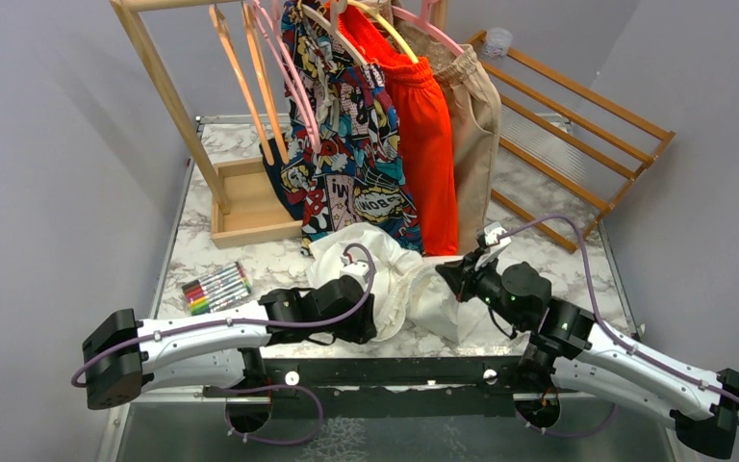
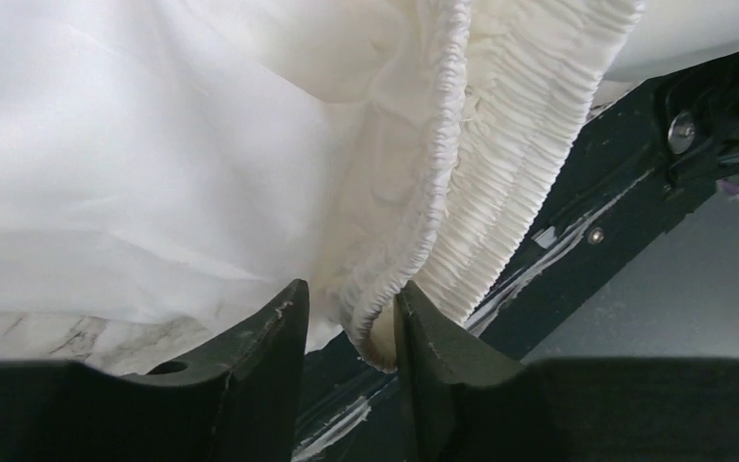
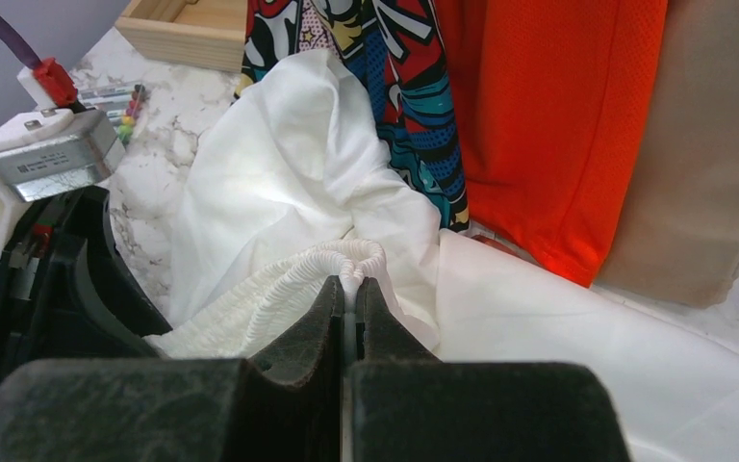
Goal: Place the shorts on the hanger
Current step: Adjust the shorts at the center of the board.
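Four garments counted: one white shorts (image 1: 385, 274), one comic-print shorts (image 1: 346, 144), one orange-red shorts (image 1: 423, 135), one beige shorts (image 1: 476, 115). Two bare orange hangers (image 1: 237, 72) and one bare pink hanger (image 1: 298, 96) on one wooden rack (image 1: 162, 87); one bundle of markers (image 1: 216, 287), too small to count. Two end effectors: left end effector (image 2: 346, 298), right end effector (image 3: 348, 289).

Bright, soft shadows, whites blown out

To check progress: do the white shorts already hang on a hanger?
No, the white shorts lie crumpled on the table, in front of the hanging garments.
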Available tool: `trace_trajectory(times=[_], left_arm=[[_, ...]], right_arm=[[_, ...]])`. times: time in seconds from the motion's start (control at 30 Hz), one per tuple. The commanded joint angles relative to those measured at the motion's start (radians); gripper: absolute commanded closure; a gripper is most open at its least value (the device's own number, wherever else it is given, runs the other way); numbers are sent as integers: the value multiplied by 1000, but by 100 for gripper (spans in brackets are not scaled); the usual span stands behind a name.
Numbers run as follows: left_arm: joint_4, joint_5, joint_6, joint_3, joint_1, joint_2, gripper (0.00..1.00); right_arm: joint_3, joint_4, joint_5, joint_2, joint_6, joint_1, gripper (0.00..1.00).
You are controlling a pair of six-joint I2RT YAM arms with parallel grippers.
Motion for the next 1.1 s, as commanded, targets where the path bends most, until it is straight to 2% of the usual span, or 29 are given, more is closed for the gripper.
trace_trajectory(times=[0.0, 0.13, 0.27, 0.43, 0.6, 0.67, 0.73, 0.8, 0.9, 0.97, 1.07], left_arm=[[46, 2, -5, -20, -2, -6, 68], [3, -69, 14, -7, -3, -37, 99], [-105, -270, 70, 81, 4, -96, 100], [-131, -484, 250, 224, 84, -105, 100], [-48, -466, 417, 238, 272, -43, 100], [-15, -430, 429, 219, 347, -32, 100], [9, -409, 427, 203, 390, -38, 100], [30, -403, 425, 184, 408, -55, 100], [46, -403, 432, 160, 412, -89, 100], [57, -392, 440, 144, 412, -106, 100], [68, -379, 437, 129, 412, -122, 100]], right_arm=[[-7, 26, -15, -26, 4, 4, 99], [-16, 54, -85, -45, -14, 4, 99], [-35, 135, -240, -48, -46, 4, 99], [-27, 224, -469, 19, -100, 4, 99], [-25, 270, -692, 136, -108, 4, 96], [-19, 261, -753, 198, -94, 3, 86], [-14, 246, -782, 247, -64, 5, 71], [-17, 221, -743, 264, -31, 6, 54], [-20, 176, -621, 229, 18, 5, 35], [-11, 146, -482, 195, 77, 5, 29], [32, 88, -373, 196, 148, 4, 29]])
